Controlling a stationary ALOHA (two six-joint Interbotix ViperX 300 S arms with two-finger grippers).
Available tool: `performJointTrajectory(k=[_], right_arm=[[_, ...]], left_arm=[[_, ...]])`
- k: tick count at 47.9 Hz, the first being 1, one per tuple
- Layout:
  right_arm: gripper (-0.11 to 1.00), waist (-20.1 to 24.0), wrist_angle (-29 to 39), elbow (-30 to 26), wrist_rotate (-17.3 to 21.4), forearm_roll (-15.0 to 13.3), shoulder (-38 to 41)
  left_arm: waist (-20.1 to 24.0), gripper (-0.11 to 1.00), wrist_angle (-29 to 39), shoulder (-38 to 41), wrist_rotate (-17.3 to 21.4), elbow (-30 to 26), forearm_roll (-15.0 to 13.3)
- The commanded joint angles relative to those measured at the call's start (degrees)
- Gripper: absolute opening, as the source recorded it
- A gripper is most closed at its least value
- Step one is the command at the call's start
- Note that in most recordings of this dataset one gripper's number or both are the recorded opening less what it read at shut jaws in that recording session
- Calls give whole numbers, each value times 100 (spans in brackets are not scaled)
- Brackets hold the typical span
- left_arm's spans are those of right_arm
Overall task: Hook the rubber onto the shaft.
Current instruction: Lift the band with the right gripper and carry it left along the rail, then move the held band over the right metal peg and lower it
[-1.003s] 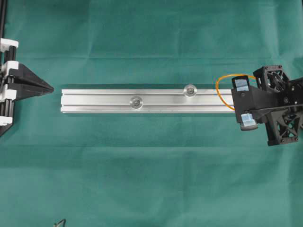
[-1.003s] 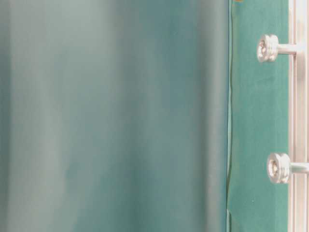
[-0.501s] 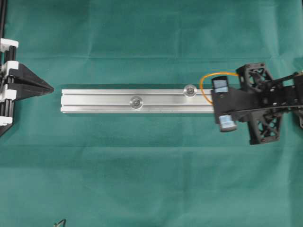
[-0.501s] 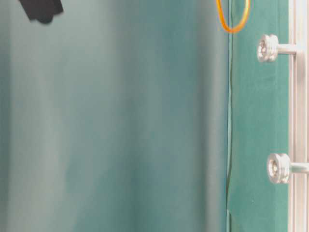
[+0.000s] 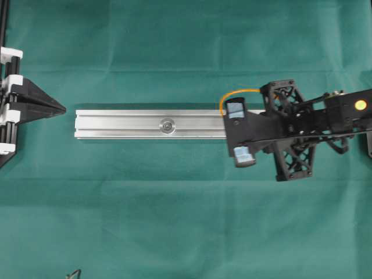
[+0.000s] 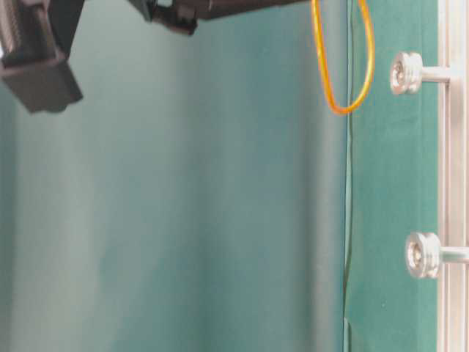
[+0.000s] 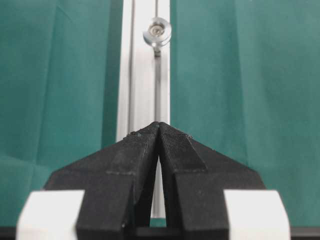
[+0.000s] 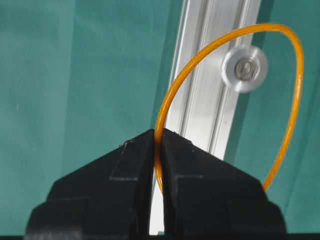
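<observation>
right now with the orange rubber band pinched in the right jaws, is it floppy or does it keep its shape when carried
The rubber band probably keeps its shape: held at one point by the right gripper, it stands out as an open, rounded loop. It looks thin, so likely light and stretchy. It may slip off unless pulled behind the shaft head's wider rim.

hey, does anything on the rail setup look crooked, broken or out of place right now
Nothing stands out. The silver rail lies straight on the green cloth, its shafts stand upright, and the orange rubber band hangs intact as an open loop from the shut right gripper. The left gripper is shut and holds nothing.
</observation>
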Motion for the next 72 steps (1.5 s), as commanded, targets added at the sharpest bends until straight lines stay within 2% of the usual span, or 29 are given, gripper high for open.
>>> performJointTrajectory(k=[1, 19, 72], right_arm=[[6, -9, -26, -246, 0, -44, 26], [6, -35, -26, -615, -9, -53, 325], [6, -44, -369, -334, 35, -44, 396]], left_arm=[[-9, 0, -18, 44, 9, -176, 18], [-9, 0, -18, 44, 9, -176, 9], [-9, 0, -18, 44, 9, -176, 18]])
